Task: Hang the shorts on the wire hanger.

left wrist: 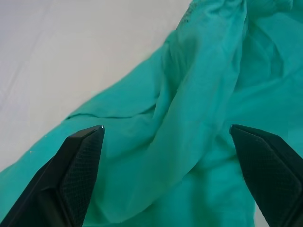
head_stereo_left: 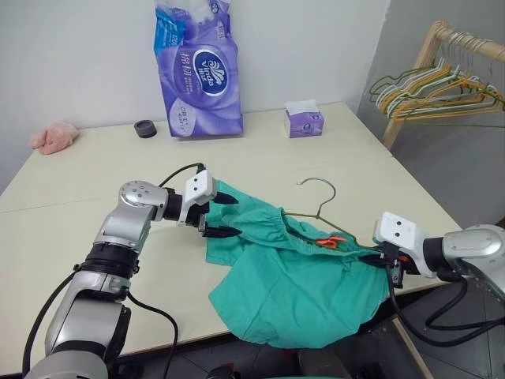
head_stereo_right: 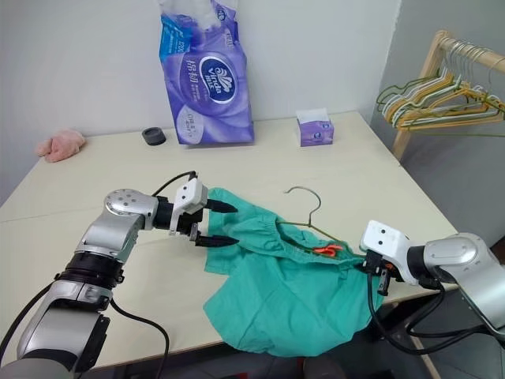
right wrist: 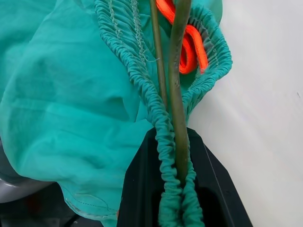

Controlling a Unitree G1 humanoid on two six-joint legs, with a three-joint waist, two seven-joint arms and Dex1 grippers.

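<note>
The teal shorts (head_stereo_left: 292,296) lie crumpled on the table near its front edge, with part of the cloth drooping over the edge. The wire hanger (head_stereo_left: 321,199) runs through the gathered waistband, and its hook stands up in the air above the table behind the shorts. An orange drawstring (head_stereo_left: 331,241) shows at the waistband. My left gripper (head_stereo_left: 225,216) stands open at the shorts' left end, with its fingers (left wrist: 83,161) on either side of a fold without pinching it. At the right end, my right gripper (right wrist: 177,156) is shut on the waistband and the hanger's wire together.
A tall purple tissue pack (head_stereo_left: 197,67), a small tissue box (head_stereo_left: 304,122), a black ring (head_stereo_left: 146,129) and a pink fluffy cloth (head_stereo_left: 54,136) sit at the back of the table (head_stereo_left: 71,197). A wooden rack with bunched hangers (head_stereo_left: 434,87) stands at the far right.
</note>
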